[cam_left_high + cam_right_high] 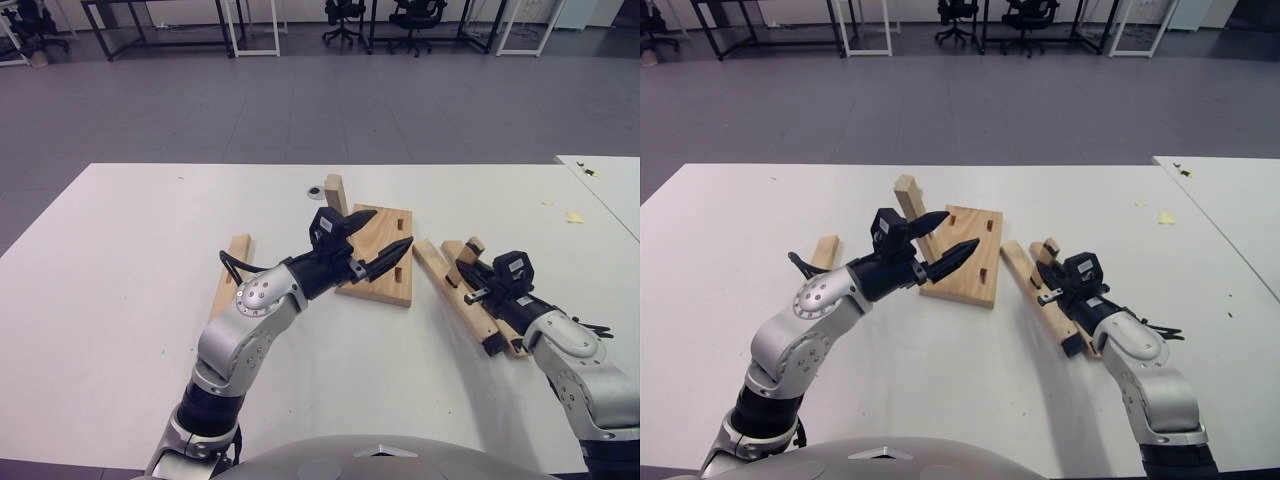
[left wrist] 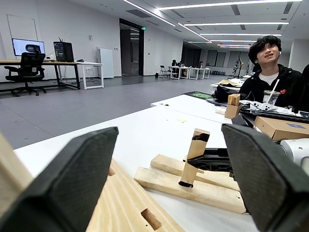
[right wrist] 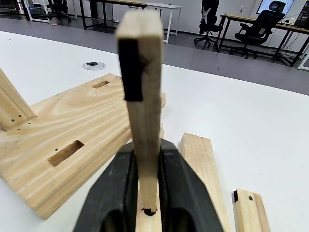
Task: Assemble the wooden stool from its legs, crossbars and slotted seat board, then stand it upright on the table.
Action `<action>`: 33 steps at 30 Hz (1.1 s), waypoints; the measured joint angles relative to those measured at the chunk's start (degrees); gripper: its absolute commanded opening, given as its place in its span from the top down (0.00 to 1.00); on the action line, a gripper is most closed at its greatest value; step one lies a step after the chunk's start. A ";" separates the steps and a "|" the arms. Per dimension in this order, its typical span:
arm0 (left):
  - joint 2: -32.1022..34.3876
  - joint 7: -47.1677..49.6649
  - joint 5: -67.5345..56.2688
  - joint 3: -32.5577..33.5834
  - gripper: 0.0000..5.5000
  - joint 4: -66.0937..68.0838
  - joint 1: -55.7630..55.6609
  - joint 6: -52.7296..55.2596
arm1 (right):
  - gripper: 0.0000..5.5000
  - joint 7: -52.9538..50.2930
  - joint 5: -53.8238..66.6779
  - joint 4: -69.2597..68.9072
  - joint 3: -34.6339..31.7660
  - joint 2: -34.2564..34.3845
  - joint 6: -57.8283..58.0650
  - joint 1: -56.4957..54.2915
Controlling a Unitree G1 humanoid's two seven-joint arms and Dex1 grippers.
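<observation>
Right gripper (image 3: 145, 166) clamps a wooden piece (image 3: 141, 72) near the seat board (image 3: 72, 123).

One seat board (image 1: 380, 262). Six wooden sticks: one leg (image 1: 335, 193) upright at the board, one left stick (image 1: 231, 275) lying flat, three right sticks (image 2: 193, 189) (image 2: 166, 164) lying flat, and one bar (image 3: 142, 72) clamped upright. Two grippers: left gripper (image 1: 392, 227) and right gripper (image 1: 472, 283). Two white tables: main table (image 1: 120, 300) and side table (image 1: 610, 185). One round cap (image 1: 315, 188).
</observation>
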 measured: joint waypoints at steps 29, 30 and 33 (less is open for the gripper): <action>0.09 0.19 2.14 -0.96 0.29 0.80 0.25 -0.35 | 0.53 0.59 -2.36 3.23 2.00 2.22 4.34 2.10; 0.04 0.20 2.15 -0.96 0.29 0.87 0.25 -0.35 | 0.51 0.76 -2.13 2.60 1.85 2.21 5.43 1.98; -0.04 0.26 2.17 -1.04 0.29 0.87 0.25 -0.35 | 0.40 0.87 -0.26 -0.42 0.64 1.73 11.75 1.26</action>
